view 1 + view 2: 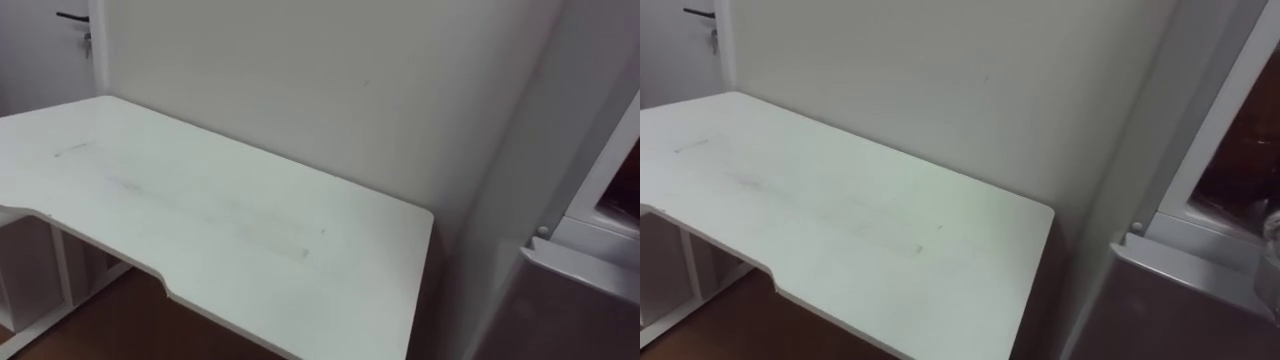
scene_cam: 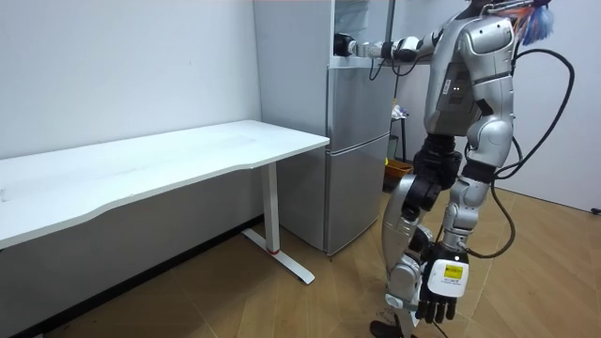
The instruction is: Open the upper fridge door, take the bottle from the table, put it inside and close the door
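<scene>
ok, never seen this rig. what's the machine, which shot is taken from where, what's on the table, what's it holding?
It is a two-legged humanoid robot with two arms, each ending in a five-fingered hand. The room view comes from a camera standing in the room. The two eye views come from a stereo camera on its head, so they show one scene. It stands at the grey fridge, beside a white table whose top is bare. Its right hand reaches up to the fridge's upper compartment; whether it holds the bottle is too small to tell. Its left hand hangs low at its side, fingers relaxed, holding nothing.
</scene>
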`<state>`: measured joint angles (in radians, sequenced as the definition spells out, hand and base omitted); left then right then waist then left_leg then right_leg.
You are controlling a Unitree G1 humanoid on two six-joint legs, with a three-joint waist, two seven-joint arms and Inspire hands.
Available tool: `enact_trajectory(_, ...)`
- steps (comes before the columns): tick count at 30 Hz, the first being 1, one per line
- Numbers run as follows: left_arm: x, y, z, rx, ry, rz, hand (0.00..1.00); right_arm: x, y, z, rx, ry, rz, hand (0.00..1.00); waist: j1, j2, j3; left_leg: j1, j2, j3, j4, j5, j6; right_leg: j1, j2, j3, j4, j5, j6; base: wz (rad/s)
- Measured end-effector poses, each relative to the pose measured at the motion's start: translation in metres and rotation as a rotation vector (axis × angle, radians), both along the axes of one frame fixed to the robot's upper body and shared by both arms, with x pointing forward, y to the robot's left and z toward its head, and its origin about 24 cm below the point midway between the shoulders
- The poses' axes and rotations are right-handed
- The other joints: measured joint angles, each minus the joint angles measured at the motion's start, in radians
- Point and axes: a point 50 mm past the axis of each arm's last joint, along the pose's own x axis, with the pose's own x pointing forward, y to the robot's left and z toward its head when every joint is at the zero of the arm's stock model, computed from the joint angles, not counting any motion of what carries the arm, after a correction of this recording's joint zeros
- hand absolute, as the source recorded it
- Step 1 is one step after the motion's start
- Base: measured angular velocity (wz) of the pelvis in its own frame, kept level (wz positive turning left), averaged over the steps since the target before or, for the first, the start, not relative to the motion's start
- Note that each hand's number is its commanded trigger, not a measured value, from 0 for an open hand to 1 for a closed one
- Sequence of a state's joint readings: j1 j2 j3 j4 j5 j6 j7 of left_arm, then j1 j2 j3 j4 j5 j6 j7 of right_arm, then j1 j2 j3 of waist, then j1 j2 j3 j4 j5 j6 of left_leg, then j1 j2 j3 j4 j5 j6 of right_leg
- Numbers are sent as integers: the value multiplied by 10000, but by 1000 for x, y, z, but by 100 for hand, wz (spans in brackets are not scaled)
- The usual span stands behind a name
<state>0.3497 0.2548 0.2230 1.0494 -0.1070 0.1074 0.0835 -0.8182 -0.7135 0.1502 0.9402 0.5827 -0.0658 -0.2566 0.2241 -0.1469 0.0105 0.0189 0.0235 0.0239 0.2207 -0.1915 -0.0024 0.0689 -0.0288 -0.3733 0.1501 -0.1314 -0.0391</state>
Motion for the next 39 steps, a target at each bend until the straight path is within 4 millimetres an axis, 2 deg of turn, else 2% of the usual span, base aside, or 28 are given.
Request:
enact_trajectory(4,2,0,0,16,-79,-19,0,-4,4,2,4,-434,474,0,-50,118,-50,148,-10,63,-171,23,-4,39,20,73,-3,-18,12,-4)
enact_trajectory(13,5,-3,-1,179,-194,-247,0,-14,15,-1,-138,-905,1409,0,-504,82,-79,306,13,106,-251,-25,20,201,51,147,-124,-24,31,0)
enact_trajectory(21,4,-4,0,325,-213,-214,0,-28,13,-12,-145,-1032,1575,0,-515,163,-97,519,57,164,-313,-37,34,355,37,199,-84,-11,50,-2)
enact_trajectory(23,2,-4,0,333,-146,-191,0,-30,15,-14,-184,-1002,1666,0,-515,219,-123,580,58,189,-324,-39,36,386,35,246,-59,-11,51,-7)
enact_trajectory(27,-3,-4,0,334,-32,-138,0,-35,22,-16,-331,-1070,2020,0,-569,352,-121,640,55,300,-331,-37,41,352,29,430,7,-12,52,-9)
enact_trajectory(39,-3,-9,-2,380,-48,-76,0,-42,28,-22,-477,-982,2334,0,-638,298,-132,762,23,467,-359,-44,72,356,31,676,9,-50,101,-4)
